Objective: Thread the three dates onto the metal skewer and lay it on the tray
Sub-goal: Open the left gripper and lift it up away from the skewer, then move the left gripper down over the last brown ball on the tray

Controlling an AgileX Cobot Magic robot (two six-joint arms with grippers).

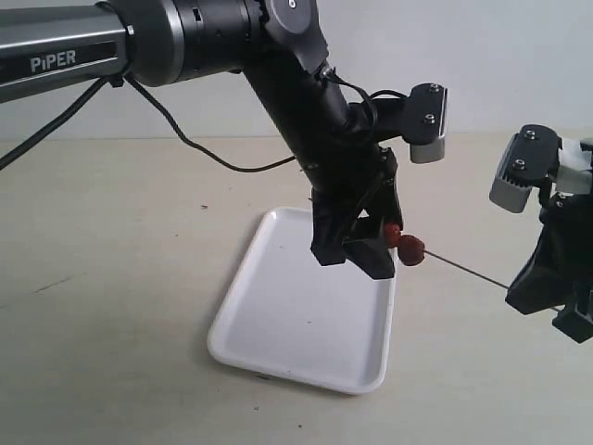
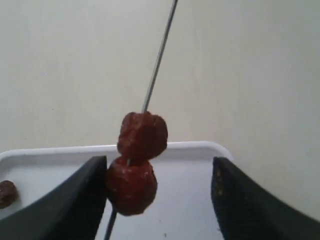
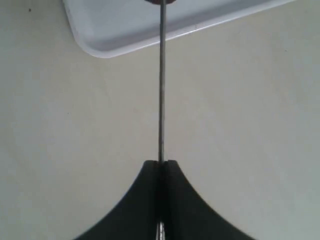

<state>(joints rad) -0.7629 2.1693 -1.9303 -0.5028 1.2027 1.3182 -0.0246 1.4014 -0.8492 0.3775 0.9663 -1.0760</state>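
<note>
Reddish-brown and wrinkled, two dates (image 2: 143, 135) sit one against the other on the metal skewer (image 2: 159, 60). In the exterior view they hang in the air over the right-hand edge of the tray (image 1: 278, 306). The third date (image 2: 6, 193) lies loose on the tray's white floor, well apart from the pair (only part of it shows, at the border of the left wrist view). The left gripper (image 2: 159, 170) stands wide open around the skewered pair. One black finger (image 2: 75, 200) touches or all but touches the date nearer the camera, and the other finger is well clear, so nothing is clamped. The right gripper (image 3: 161, 165) is closed tight on the skewer's other end, its two fingers pressed together with the thin rod between them. From there the rod runs straight to the dates with a long bare stretch on the way — in the right wrist view, only a sliver of red shows at the top border, past the tray's rim. The tray rests flat on a pale table (image 1: 111, 278).
</note>
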